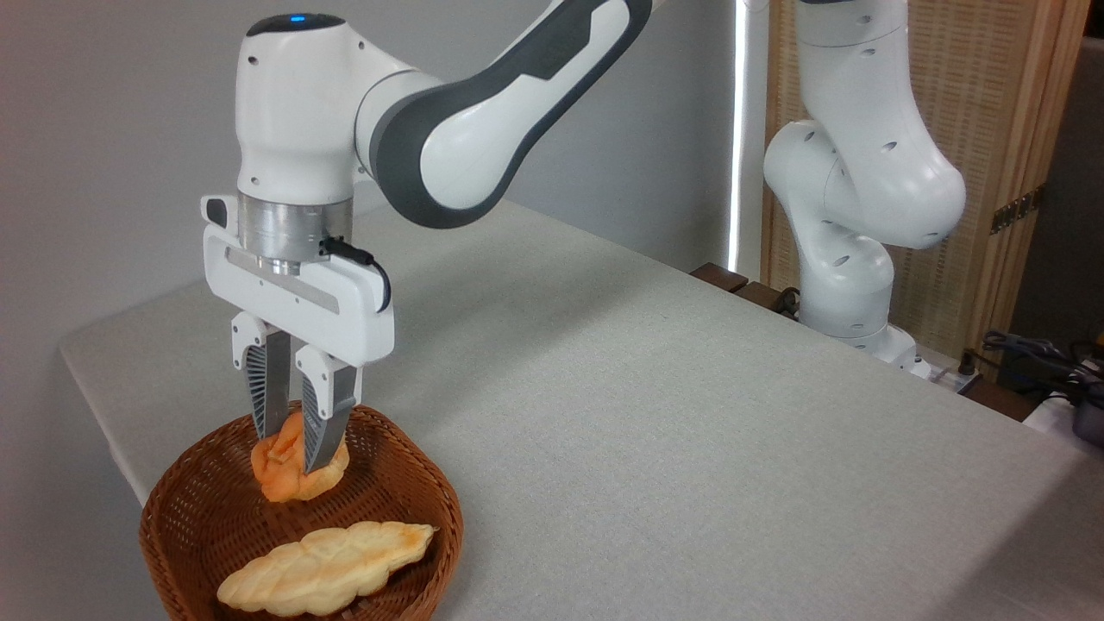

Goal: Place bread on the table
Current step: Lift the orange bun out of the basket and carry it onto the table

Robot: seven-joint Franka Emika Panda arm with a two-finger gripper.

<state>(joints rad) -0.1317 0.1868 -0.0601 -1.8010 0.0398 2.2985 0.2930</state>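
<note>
Bread (285,470), a small orange-golden knotted roll, hangs pinched between the jaws of the gripper (293,448), which are clenched on its top; the roll sits tilted, its lower part just above the floor of the basket (185,517) and below the rim. The two ribbed fingers (259,388) point straight down from the white hand of the arm (483,112), which reaches in from the upper right.

The brown wicker basket stands at the near left corner of the bench (655,414), close to the bench's left edge, and the picture's bottom border cuts off its front. A longer pale braided loaf (328,569) lies flat in the front half of the basket, near the roll but apart from it, its right tip close to the rim.

To the right of the basket, the light grey cloth-like top of the bench runs wide and bare toward the far edge and the right side. The basket's right rim is the only raised edge between the roll and that open stretch. At the far right edge the arm's white base (849,285) rises beside the bench, with dark cables (1035,354) lying beyond it. A grey wall (103,129) backs the left side, and a wooden screen (1009,103) stands behind the base.
</note>
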